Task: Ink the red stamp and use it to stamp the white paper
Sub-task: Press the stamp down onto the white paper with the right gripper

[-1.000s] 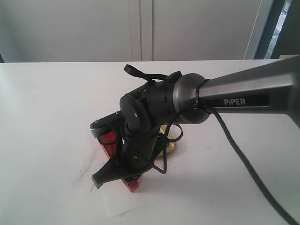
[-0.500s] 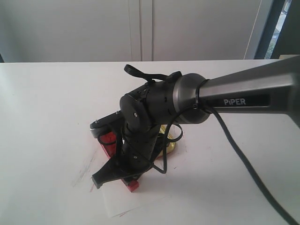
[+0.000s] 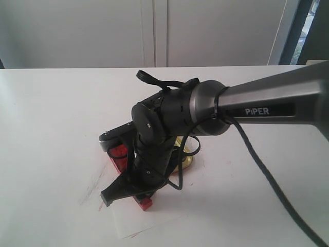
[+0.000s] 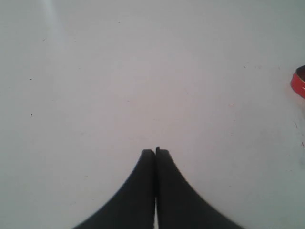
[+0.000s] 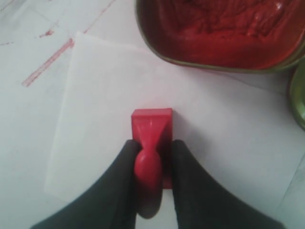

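White tabletop [image 3: 51,113] in front of pale wall panels [image 3: 77,31], with the red stamp [image 5: 151,126] gripped on the white paper [image 5: 95,119].

Faint red streaks [image 5: 47,62] marked the table just beside the paper. The right gripper [image 5: 151,143] had its two dark fingers closed around the stamp's narrow handle, and the square base sat down on the sheet. The stamp stood near the paper's middle, short of the open ink tin [image 5: 200,63]. That tin touched or overlapped the paper's far edge and was filled with lumpy red ink [image 5: 224,24]. Its other half [image 5: 299,95], greenish gold inside, lay just beside it. The left gripper [image 4: 155,151] hung over bare table well apart from the paper. Its fingers were pressed together and held nothing.
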You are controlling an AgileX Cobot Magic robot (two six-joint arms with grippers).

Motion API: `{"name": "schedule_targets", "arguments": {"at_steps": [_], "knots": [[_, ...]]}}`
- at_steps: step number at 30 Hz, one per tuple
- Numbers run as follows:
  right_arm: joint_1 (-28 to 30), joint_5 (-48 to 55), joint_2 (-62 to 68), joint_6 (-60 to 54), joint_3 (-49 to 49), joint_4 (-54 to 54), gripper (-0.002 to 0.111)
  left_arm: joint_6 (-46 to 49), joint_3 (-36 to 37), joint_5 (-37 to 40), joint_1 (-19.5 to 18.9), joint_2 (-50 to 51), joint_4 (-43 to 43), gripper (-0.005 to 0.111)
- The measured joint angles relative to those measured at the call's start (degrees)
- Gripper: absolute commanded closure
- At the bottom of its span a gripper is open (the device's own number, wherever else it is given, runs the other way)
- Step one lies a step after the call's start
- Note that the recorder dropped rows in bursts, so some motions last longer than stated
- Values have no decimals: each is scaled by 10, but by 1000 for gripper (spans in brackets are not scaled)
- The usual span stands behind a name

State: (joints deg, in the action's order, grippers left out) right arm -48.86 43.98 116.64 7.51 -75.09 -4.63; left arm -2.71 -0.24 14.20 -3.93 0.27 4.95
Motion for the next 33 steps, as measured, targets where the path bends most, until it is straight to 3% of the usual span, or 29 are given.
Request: {"name": "schedule_targets", "arguments": {"at_steps": [33], "knots": [[2, 5, -11, 8, -9, -6, 108, 0, 0, 0, 0, 0, 0, 107]]}}
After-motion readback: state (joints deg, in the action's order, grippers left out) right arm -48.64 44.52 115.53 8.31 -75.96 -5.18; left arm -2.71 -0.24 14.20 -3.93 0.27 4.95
